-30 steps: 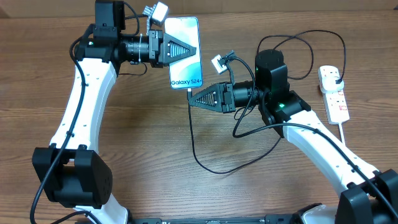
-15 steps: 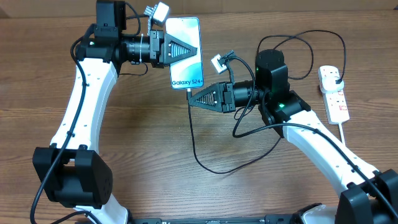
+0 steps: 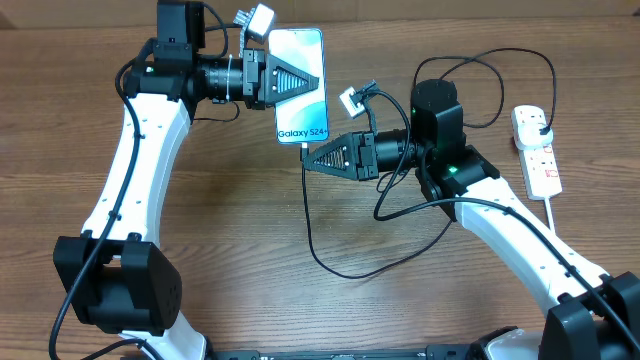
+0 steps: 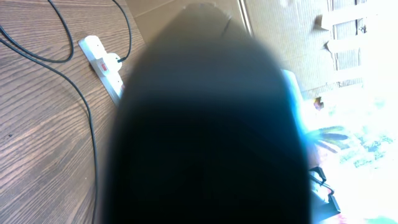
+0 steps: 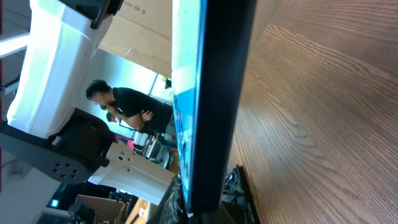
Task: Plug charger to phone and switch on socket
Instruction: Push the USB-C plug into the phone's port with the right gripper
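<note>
Left gripper (image 3: 315, 81) has the phone (image 3: 300, 115) clamped between its fingers, one triangular finger lying flat across the lit blue screen. The phone sits in that grip over the far edge of the tabletop (image 3: 250, 250), a little left of the middle. Its screen faces up and its "Galaxy" end points towards the near edge.

Right gripper (image 3: 306, 160) comes in from the right with its fingertips pinched together on the charger (image 3: 308, 220), just below the phone's near end. The connector tip is right at that end of the phone. Whether it is fully seated is too small to tell.

From there the thin black cable drops towards the near edge, loops across the middle of the tabletop and passes behind the right arm. It then arcs round by the far right corner to the white plug head (image 3: 540, 124), which sits in the socket (image 3: 540, 165). That white power strip lies flat along the right edge, well apart from both grippers, and its switch marks are too small to read.

The left wrist view is mostly a dark blur up close, with the power strip and cable visible off to the side. The right wrist view has the phone edge-on, a dark rim with a sliver of blue screen and wood grain beyond it.
</note>
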You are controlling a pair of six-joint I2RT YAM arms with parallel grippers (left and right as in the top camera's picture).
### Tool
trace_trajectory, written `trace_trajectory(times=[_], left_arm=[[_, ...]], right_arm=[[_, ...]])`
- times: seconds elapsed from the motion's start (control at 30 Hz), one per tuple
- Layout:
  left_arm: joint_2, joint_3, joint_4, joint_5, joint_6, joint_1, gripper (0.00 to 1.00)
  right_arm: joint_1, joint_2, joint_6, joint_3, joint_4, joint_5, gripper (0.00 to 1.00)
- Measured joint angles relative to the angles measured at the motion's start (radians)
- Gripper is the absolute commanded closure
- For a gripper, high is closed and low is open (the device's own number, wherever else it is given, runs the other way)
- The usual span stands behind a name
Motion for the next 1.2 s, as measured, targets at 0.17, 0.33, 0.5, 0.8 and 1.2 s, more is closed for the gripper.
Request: trace_trajectory(times=[0.17,0.33,0.5,0.8,1.2], left_arm=[[0.0,0.0,0.0,0.0,0.006,0.0,0.96],[0.0,0.0,0.001,0.005,0.035,0.0,0.96],[0.0,0.0,0.001,0.02,0.064,0.0,0.96],[0.0,0.0,0.002,0.039,0.079,-0.017,0.96],[0.0,0.0,0.002,0.042,0.08,-0.024,0.96]], right_arm=[[0.0,0.0,0.0,0.0,0.0,0.0,0.96],[0.0,0.0,0.001,0.0,0.0,0.0,0.96],[0.0,0.0,0.003,0.0,0.001,-0.008,0.96],[0.0,0.0,0.004,0.0,0.003,-0.02,0.96],[0.0,0.0,0.003,0.0,0.003,-0.03,0.96]])
